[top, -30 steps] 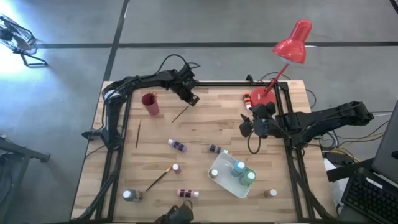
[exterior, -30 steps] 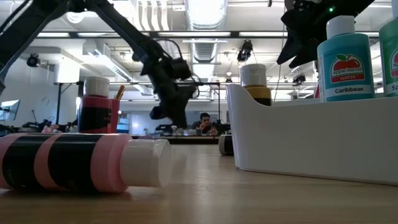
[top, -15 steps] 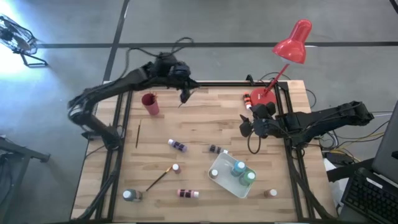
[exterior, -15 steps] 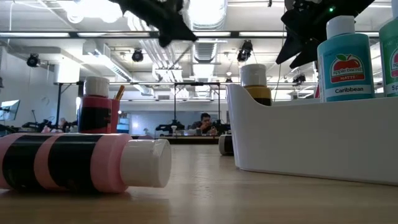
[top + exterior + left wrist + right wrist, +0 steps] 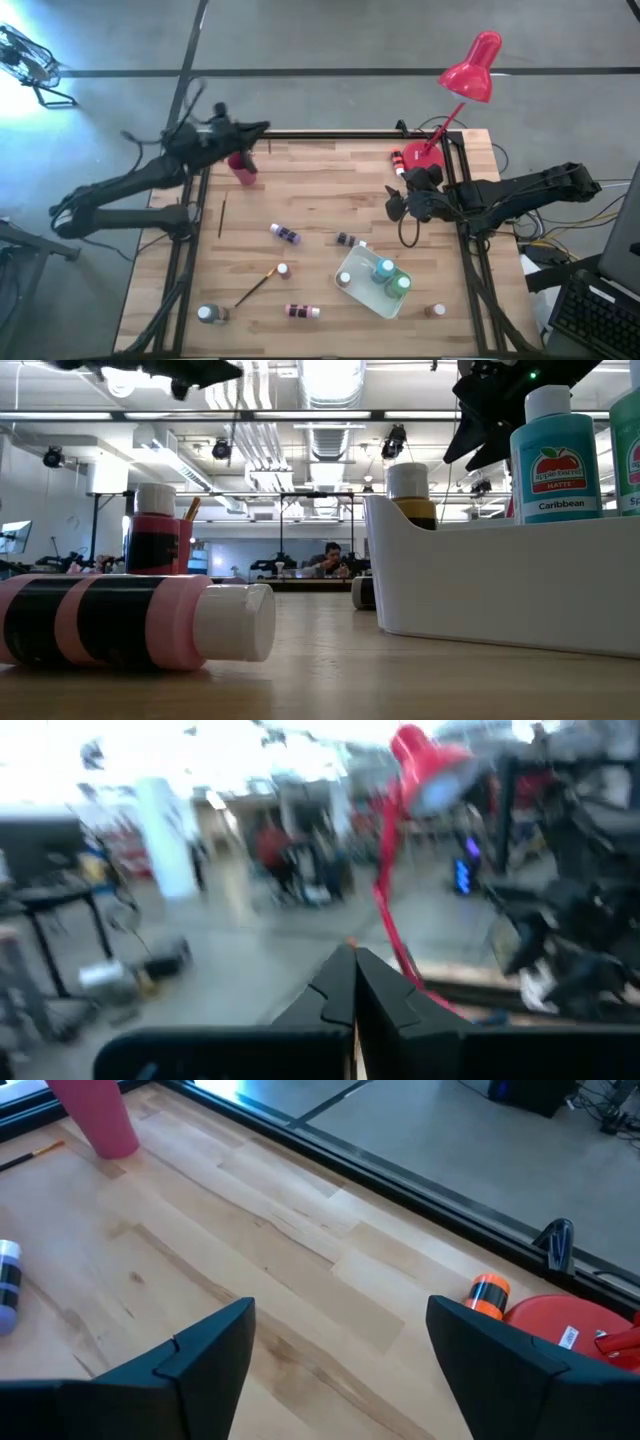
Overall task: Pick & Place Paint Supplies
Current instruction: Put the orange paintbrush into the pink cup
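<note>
- Left gripper [image 5: 262,127] raised above the far-left corner of the pale wooden bench [image 5: 320,190], just beyond the pink plastic cup [image 5: 241,166]. In the left wrist view its dark fingers [image 5: 345,990] meet at the tips, pressed together; a thin paintbrush held between them.
- Right gripper [image 5: 393,207] hovers over the right part of the bench, near the round base of the red desk lamp [image 5: 470,68]. Its fingers [image 5: 215,1342] stand wide apart over bare wood.
- White plastic tray [image 5: 352,283], near-right of centre, holds two teal white-capped bottles [image 5: 385,269] upright; the low view also shows a yellow-brown bottle [image 5: 411,495] in it.
- Purple bottle [image 5: 286,234] lies on its side mid-bench; a dark-labelled bottle [image 5: 346,240] lies just to its right.
- Pink-and-black banded bottle [image 5: 300,311] lies near the front edge, left of the tray.
- Clear bottle [image 5: 207,314] at near left; brown bottle [image 5: 433,311] at near right.
- Orange-handled paintbrush [image 5: 256,284] lies aslant left of the tray, next to a small white-capped bottle [image 5: 284,270].
- Thin dark-handled paintbrush [image 5: 222,214] lies on the left side, nearer than the cup.
- Orange-banded bottle [image 5: 398,157] lies beside the lamp base.
</note>
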